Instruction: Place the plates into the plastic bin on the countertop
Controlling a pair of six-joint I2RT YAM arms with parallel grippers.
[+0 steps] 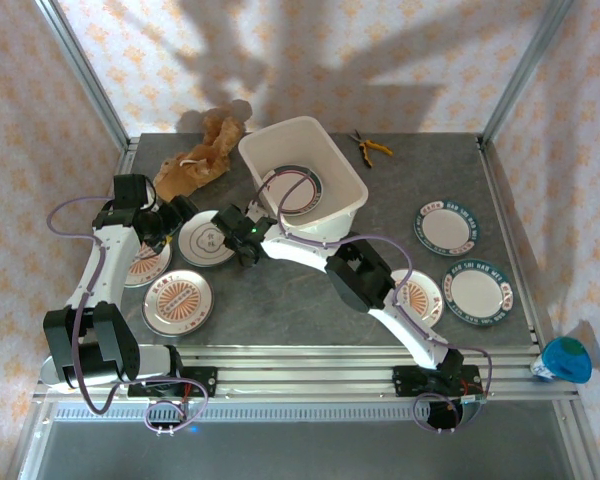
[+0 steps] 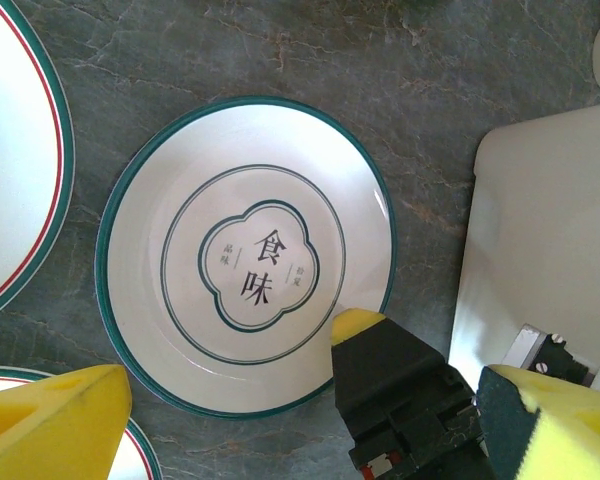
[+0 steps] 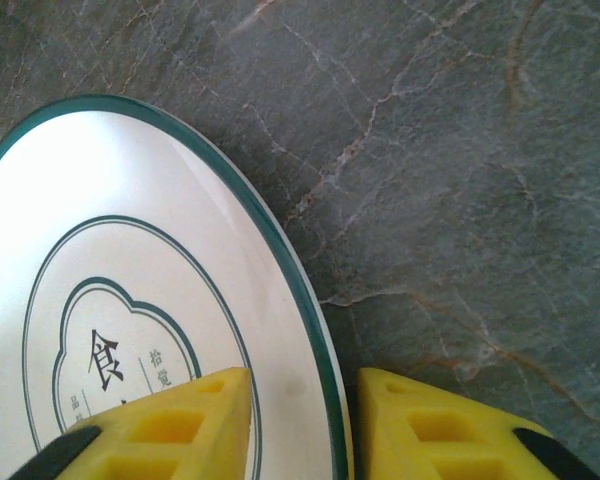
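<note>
Yellow fingertips [image 3: 180, 420] of the right gripper [image 3: 302, 395] straddled the rim of a green-rimmed plate [image 3: 130, 250], one over its well and one outside, above the countertop [image 3: 460, 200]. They stood close together, but I could not tell whether they were pinching. The rim was probably chosen as the only edge a flat plate offers. The left gripper [image 2: 300, 425] hung over the same plate, jaws wide apart. Beyond, the plastic bin [image 1: 352, 205] held one plate [image 1: 298, 190]. The other plates [image 1: 448, 227] lay around it on the stone.

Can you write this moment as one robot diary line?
right gripper: straddling rim of green-rimmed plate, grip unclear | left gripper: open, near same plate | plastic bin: one plate inside
</note>
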